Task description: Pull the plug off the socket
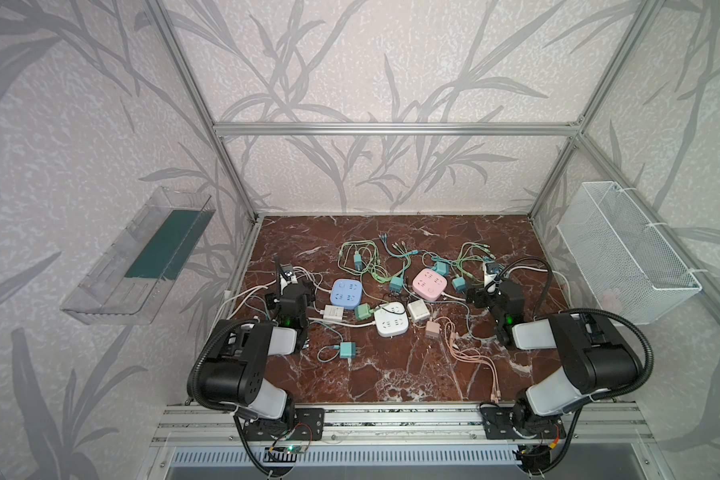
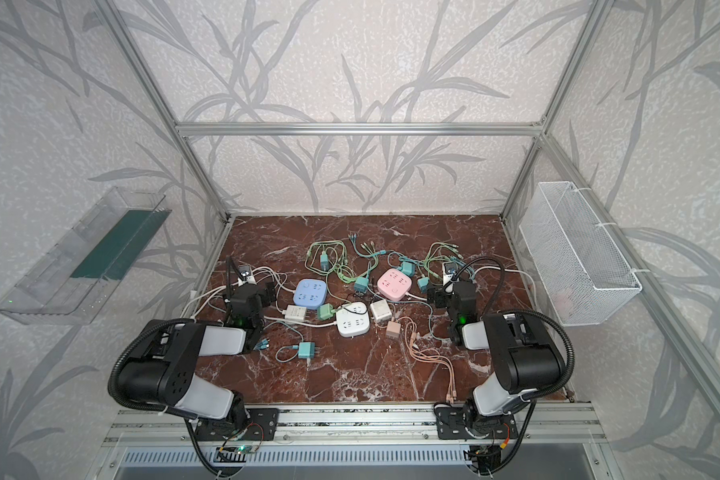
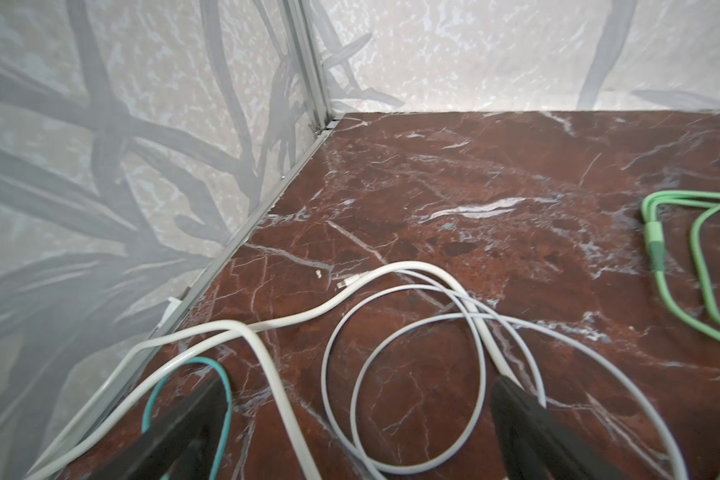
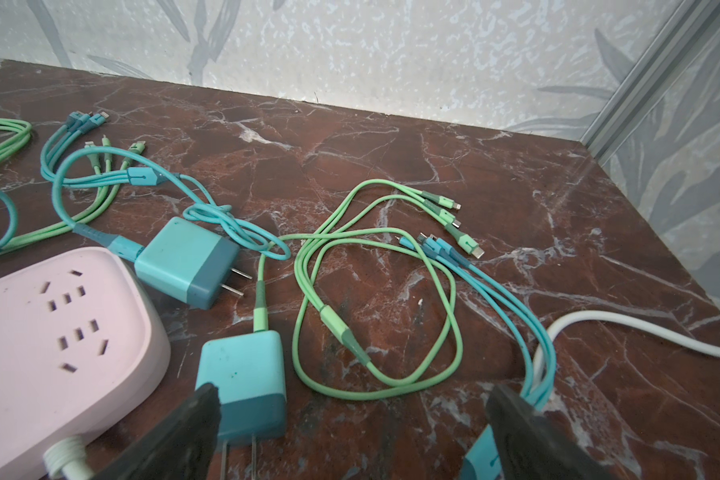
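Note:
Three square sockets lie mid-table in both top views: blue (image 1: pixel 346 293), pink (image 1: pixel 430 284) and white (image 1: pixel 391 320). A green plug (image 1: pixel 364 311) sits against the white socket's left side; I cannot tell whether its pins are in. A white plug (image 1: pixel 417 309) lies at that socket's right. My left gripper (image 1: pixel 289 291) is open left of the blue socket, above white cable loops (image 3: pixel 408 374). My right gripper (image 1: pixel 491 291) is open just right of the pink socket (image 4: pixel 51 332), with a loose teal plug (image 4: pixel 242 382) beside one of its fingers (image 4: pixel 192 419). Neither holds anything.
Green and teal cables (image 4: pixel 375 316) tangle across the back of the red marble table (image 1: pixel 391 374). A teal charger (image 1: pixel 347 350) and pink cables (image 1: pixel 470 353) lie toward the front. A clear tray (image 1: pixel 142 257) hangs on the left wall, a white wire basket (image 1: pixel 628 253) on the right.

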You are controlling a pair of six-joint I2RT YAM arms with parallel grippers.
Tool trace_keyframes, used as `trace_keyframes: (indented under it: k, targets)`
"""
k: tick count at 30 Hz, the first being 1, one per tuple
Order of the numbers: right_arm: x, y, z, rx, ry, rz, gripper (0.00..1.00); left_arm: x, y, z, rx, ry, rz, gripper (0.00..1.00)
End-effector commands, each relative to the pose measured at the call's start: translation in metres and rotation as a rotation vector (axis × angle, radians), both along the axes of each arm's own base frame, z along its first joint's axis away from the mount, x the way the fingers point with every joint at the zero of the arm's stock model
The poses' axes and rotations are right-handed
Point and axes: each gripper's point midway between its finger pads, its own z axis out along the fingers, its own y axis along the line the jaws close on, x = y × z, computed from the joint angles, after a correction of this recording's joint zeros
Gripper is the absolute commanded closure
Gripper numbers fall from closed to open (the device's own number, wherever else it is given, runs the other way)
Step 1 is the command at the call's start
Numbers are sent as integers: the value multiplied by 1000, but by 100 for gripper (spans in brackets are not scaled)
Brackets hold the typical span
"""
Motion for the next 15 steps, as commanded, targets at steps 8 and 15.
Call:
trace_keyframes:
  k: [8, 15]
  targets:
    - [7, -1, 13, 5, -45, -3, 1, 18, -6, 1, -82, -25, -90, 1]
    - [6, -1, 13, 4, -45, -4, 1, 19, -5, 3, -75, -44, -91, 1]
